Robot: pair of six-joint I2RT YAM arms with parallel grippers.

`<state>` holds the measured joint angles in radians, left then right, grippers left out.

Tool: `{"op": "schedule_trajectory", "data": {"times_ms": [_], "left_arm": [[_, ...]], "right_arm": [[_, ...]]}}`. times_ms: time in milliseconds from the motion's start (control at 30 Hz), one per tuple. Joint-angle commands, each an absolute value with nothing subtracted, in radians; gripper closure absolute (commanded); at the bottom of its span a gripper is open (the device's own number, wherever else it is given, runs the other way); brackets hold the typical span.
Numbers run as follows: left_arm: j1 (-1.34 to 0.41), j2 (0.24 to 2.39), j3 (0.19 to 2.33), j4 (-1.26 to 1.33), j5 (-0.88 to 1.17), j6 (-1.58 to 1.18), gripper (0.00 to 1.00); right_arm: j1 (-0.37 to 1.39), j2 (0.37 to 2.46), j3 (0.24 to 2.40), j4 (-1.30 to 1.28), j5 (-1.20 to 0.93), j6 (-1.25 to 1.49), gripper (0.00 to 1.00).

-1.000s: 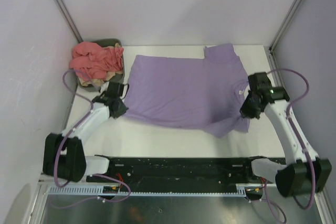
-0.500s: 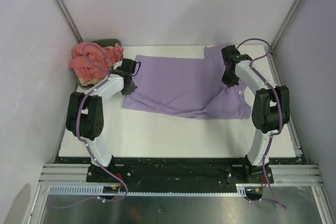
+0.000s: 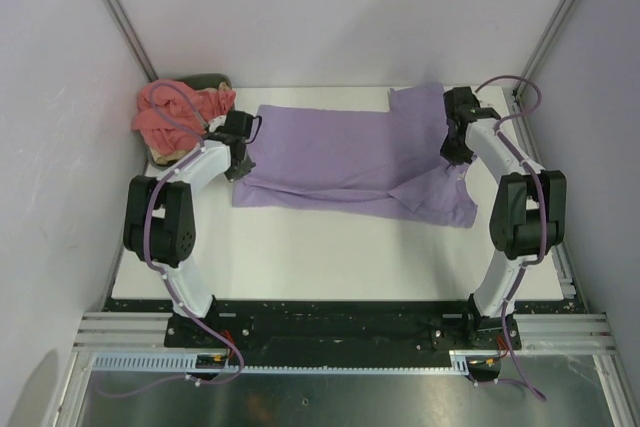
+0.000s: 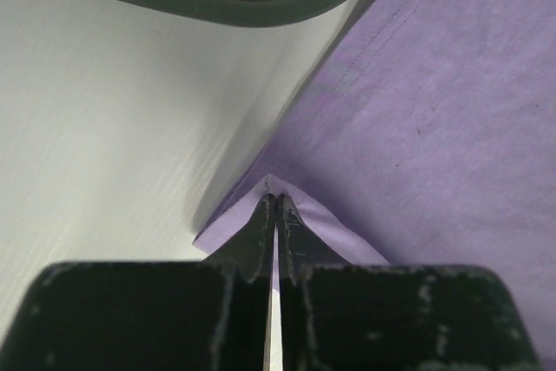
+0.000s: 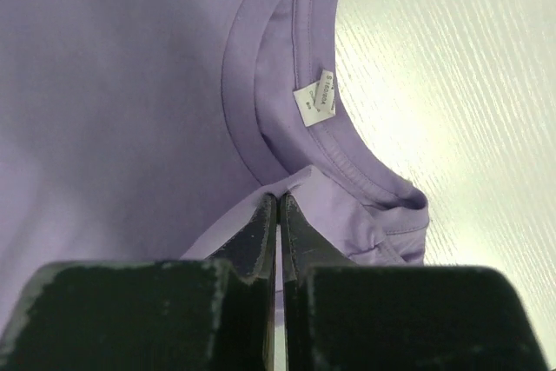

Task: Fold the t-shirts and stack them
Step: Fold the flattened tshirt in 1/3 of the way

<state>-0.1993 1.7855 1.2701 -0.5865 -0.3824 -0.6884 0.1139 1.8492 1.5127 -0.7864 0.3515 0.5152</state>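
The lavender t-shirt (image 3: 345, 157) lies across the far half of the table, its near part folded back over itself. My left gripper (image 3: 238, 161) is shut on the shirt's left hem corner (image 4: 276, 187). My right gripper (image 3: 455, 150) is shut on a pinch of the lavender t-shirt (image 5: 287, 182) beside the round neck, where a white label (image 5: 314, 98) shows. A salmon-pink t-shirt (image 3: 175, 112) and a tan one (image 3: 172, 156) are heaped in the dark bin at the far left.
The dark grey-green bin (image 3: 207, 81) stands at the far left corner; its rim (image 4: 234, 2) is close ahead of my left gripper. Grey walls and metal posts enclose the table. Bare white table (image 3: 330, 252) lies between the shirt and the arm bases.
Both arms have swung from the near edge to the far side, carrying the shirt's near edge back over itself. In the last half second the right gripper has moved right, and the fold lies flatter.
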Motion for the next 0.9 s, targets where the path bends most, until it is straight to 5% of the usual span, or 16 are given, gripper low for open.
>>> {"op": "schedule_trajectory", "data": {"times_ms": [0, 600, 867], "left_arm": [[-0.189, 1.737, 1.289, -0.567, -0.418, -0.689, 1.00], [-0.177, 1.773, 1.325, -0.531, -0.325, -0.673, 0.99], [-0.173, 1.808, 1.334, -0.508, -0.286, -0.668, 0.65]], "right_arm": [[0.110, 1.788, 1.498, -0.743, 0.380, 0.526, 1.00], [0.080, 1.766, 1.485, -0.700, 0.363, 0.525, 1.00], [0.080, 1.779, 1.499, -0.704, 0.356, 0.523, 1.00]]}}
